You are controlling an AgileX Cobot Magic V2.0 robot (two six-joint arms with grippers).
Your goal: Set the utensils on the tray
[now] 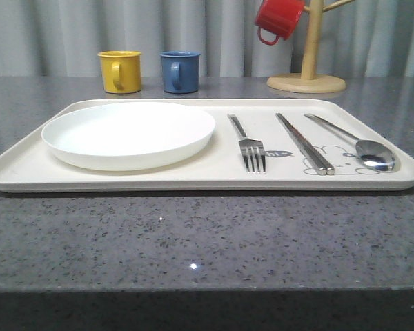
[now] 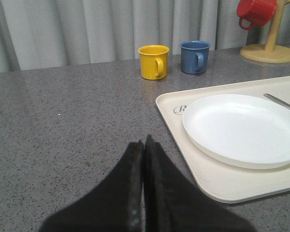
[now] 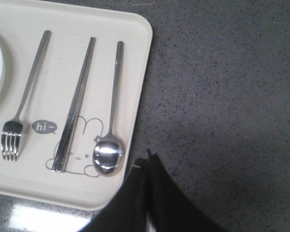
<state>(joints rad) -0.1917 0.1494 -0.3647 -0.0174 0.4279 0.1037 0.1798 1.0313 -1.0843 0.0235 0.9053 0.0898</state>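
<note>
The cream tray [image 1: 214,176] lies across the middle of the grey table. On it rest the white plate [image 1: 127,133] at the left, then the fork [image 1: 248,145], the chopsticks [image 1: 303,143] and the spoon [image 1: 359,143] toward the right. In the right wrist view the fork [image 3: 24,99], chopsticks [image 3: 76,104] and spoon [image 3: 112,113] lie side by side on the tray [image 3: 135,72]. My right gripper [image 3: 146,157] is shut and holds nothing, just off the tray's edge by the spoon's bowl. My left gripper [image 2: 144,143] is shut and holds nothing, over bare table beside the tray [image 2: 222,186] and plate [image 2: 241,128].
A yellow mug [image 1: 120,71] and a blue mug [image 1: 179,72] stand behind the tray. A wooden mug tree [image 1: 307,79] with a red mug [image 1: 277,18] hanging on it stands at the back right. Grey curtains close the background.
</note>
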